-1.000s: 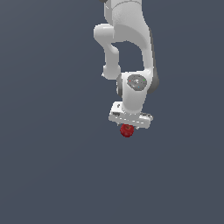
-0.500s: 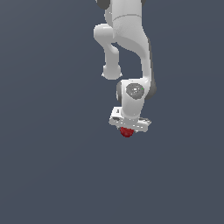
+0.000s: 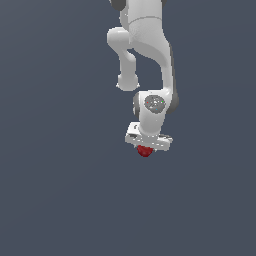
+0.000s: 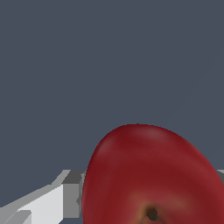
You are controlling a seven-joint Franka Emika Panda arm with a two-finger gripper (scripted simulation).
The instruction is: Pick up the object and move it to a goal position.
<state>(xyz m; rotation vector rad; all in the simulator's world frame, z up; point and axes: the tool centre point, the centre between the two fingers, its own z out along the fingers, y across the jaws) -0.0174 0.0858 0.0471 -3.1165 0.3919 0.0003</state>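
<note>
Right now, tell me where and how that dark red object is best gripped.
Grip the dark red object across its widest middle, coming straight down from above with one finger on each side. It is roundish and much narrower than the gripper, so opposite flanks give the surest hold. The wrist view shows a dimpled end; avoid pinching there.

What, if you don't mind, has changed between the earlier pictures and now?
The tool has dropped slightly lower in the exterior view, and the arm has straightened above it. The red object has stayed in place; nothing was let go.
</note>
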